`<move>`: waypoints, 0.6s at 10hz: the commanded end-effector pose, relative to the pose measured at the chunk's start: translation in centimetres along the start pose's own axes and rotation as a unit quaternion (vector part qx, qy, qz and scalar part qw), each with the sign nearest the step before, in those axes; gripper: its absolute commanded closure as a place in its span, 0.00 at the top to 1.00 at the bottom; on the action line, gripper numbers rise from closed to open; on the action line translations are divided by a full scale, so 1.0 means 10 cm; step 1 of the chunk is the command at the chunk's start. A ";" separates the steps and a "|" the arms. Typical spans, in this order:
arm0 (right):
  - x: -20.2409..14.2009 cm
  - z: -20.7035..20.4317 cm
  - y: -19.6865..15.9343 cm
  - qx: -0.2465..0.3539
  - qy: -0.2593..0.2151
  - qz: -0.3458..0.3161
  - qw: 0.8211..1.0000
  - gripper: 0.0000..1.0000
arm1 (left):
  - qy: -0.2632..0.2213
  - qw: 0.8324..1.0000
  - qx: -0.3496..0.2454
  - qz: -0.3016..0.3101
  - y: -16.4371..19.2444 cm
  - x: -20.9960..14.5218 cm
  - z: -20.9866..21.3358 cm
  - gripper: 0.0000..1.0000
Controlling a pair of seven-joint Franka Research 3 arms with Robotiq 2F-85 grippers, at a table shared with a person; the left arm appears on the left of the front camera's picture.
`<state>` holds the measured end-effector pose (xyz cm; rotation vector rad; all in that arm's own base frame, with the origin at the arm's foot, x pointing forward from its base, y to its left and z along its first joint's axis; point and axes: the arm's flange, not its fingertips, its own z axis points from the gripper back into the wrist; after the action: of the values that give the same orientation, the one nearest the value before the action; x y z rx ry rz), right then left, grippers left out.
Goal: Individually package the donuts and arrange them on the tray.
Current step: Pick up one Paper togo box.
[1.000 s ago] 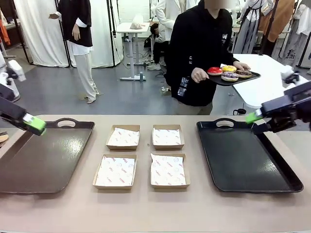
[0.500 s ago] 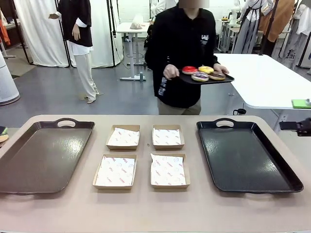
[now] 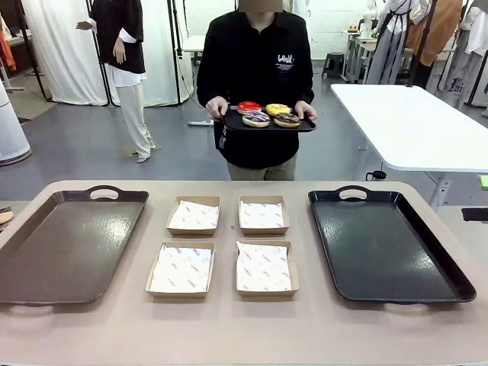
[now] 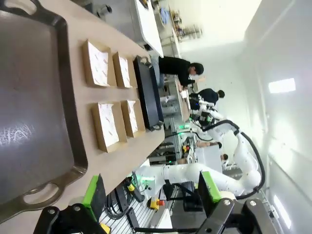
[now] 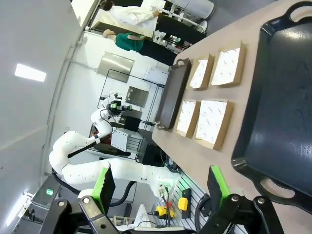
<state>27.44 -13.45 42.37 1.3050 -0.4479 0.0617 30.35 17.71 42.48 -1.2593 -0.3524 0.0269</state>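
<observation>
donuts (image 3: 267,114) on a held tray (image 3: 306,127) beyond the table (image 3: 229,335) edge; left pincer (image 4: 152,192), right pincer (image 5: 161,187) both spread.

Person (image 3: 259,69) stands at the far side of the table (image 3: 229,328), holding a small tray (image 3: 267,126) with four donuts: red (image 3: 248,107), yellow (image 3: 277,109), purple (image 3: 256,119), brown (image 3: 287,120). Right tool (image 3: 481,198) just peeks in at the right edge, tips apart. Black tray (image 3: 389,244) lies just beside the tool. Four paper-lined boxes (image 3: 181,268) sit two-by-two, farther from the tool, mid-table. Brown tray (image 3: 61,244) lies farthest from it. Donuts are well apart from the tool, off the table.
</observation>
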 end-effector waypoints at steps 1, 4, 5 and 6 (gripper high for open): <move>-0.10 -0.05 0.02 -0.017 0.006 0.005 1.000 1.00 | -0.025 1.000 0.000 0.009 0.03 0.07 0.08 1.00; -0.01 0.01 0.00 -0.006 0.001 -0.001 1.000 1.00 | -0.010 1.000 0.002 0.007 0.04 0.01 0.06 1.00; -0.01 0.01 0.00 -0.006 0.001 -0.001 1.000 1.00 | -0.010 1.000 0.002 0.007 0.04 0.01 0.06 1.00; -0.01 0.01 0.00 -0.006 0.001 -0.001 1.000 1.00 | -0.010 1.000 0.002 0.007 0.04 0.01 0.06 1.00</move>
<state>27.51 -13.31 42.35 1.2806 -0.4361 0.0602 30.54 18.32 42.25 -1.2532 -0.3551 0.0509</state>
